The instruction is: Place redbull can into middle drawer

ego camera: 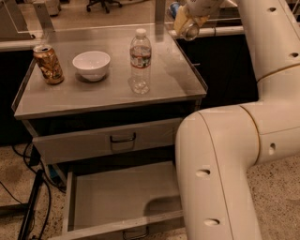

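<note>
Above the tabletop's [93, 96] far right corner hangs the tool [187, 23]; whether it grips anything, I cannot tell. A blue shape beside it may be the redbull can [174, 8]. The middle drawer [117, 201] is open and empty, so placing remains.

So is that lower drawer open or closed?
Open: the middle drawer is pulled out, its grey inside showing. The gripper hangs near the far right corner of the table.

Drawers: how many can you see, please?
2: a closed grey metal drawer under the tabletop, an open grey drawer beneath it; others may be hidden. The gripper is top right.
</note>
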